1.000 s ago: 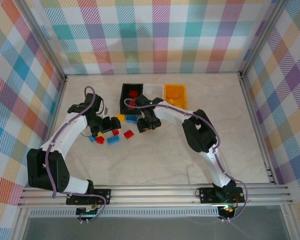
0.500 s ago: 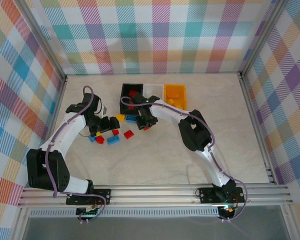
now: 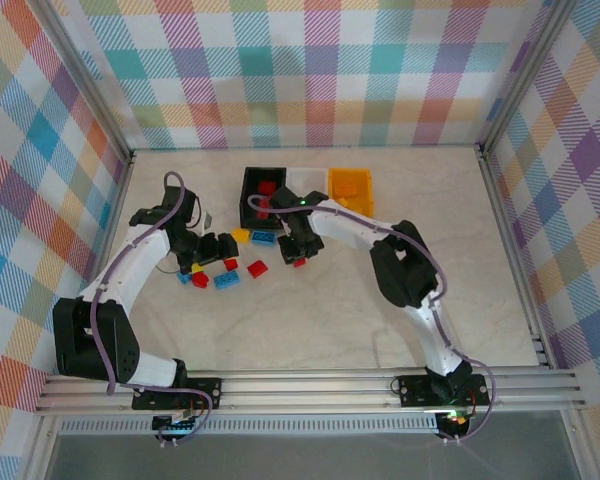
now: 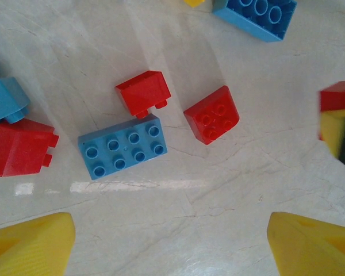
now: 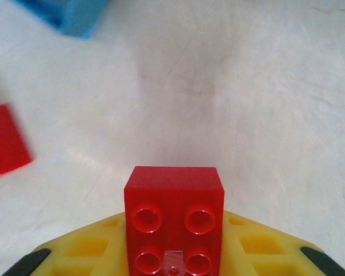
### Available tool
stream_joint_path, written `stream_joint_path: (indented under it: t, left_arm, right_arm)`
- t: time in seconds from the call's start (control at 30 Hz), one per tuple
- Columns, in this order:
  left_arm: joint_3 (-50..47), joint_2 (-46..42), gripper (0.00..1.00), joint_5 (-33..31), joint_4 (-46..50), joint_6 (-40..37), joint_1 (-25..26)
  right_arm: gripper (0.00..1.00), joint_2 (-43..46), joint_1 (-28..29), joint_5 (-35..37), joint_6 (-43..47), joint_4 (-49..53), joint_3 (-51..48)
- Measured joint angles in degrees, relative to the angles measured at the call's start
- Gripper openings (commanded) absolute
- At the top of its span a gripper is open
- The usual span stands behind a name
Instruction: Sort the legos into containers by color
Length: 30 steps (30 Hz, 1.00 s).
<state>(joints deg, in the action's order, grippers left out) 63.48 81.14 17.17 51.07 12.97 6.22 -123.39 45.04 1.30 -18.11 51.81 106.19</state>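
Note:
My right gripper (image 5: pixel 174 253) is shut on a red four-stud lego (image 5: pixel 174 221), its yellow fingers (image 5: pixel 86 250) pressed to both sides, above bare table. From above, that gripper (image 3: pixel 300 252) is just in front of the black container (image 3: pixel 248 190); the white container (image 3: pixel 305 180) and the yellow-orange container (image 3: pixel 350 186) stand to its right. My left gripper (image 4: pixel 171 247) is open over the table, its yellow fingertips (image 4: pixel 29 244) wide apart. Ahead of it lie a blue eight-stud lego (image 4: pixel 123 146) and red legos (image 4: pixel 142 92) (image 4: pixel 212 114) (image 4: pixel 20 146).
More loose legos lie between the arms: a yellow one (image 3: pixel 241 235), blue ones (image 3: pixel 264 237) (image 3: pixel 226 279) and a red one (image 3: pixel 257 268). Red legos lie in the black container. Metal frame rails and plaid walls border the table.
The right jaws have closed on the red lego, and that gripper has shifted slightly near the black container. The left arm has barely moved.

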Motion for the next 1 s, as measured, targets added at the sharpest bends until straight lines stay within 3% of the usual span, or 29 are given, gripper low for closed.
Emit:
stream_joint_path:
  t: [0.17, 0.43, 0.6, 0.67, 0.77, 1.0]
  left_arm:
    - [0.0, 1.5, 0.87, 0.1, -0.3, 0.3, 0.0]
    - [1.0, 2.8, 0.87, -4.5, 1.1, 1.6, -0.6]
    - [2.1, 2.8, 0.88, -8.1, 2.6, 1.8, -4.2]
    - [2.2, 2.8, 0.88, -9.3, 3.3, 1.7, -6.3]
    - [2.5, 2.8, 0.88, -10.6, 4.4, 1.6, -8.3]
    - [2.8, 3.3, 0.88, -9.8, 4.5, 1.3, -8.9]
  right_arm:
    - [0.33, 0.0, -0.8, -3.1, -1.2, -0.6, 11.9]
    - [0.34, -16.9, -3.3, -4.6, -1.4, -1.5, 37.7]
    - [0.41, -22.5, -4.5, -4.6, -1.4, -2.8, 38.7]
    - [0.52, -23.6, -4.9, -5.1, -1.4, -3.6, 38.7]
    - [0.59, -23.5, -5.0, -5.3, -1.2, -6.4, 38.8]
    - [0.6, -22.2, -4.9, -6.4, -1.1, -7.1, 37.2]
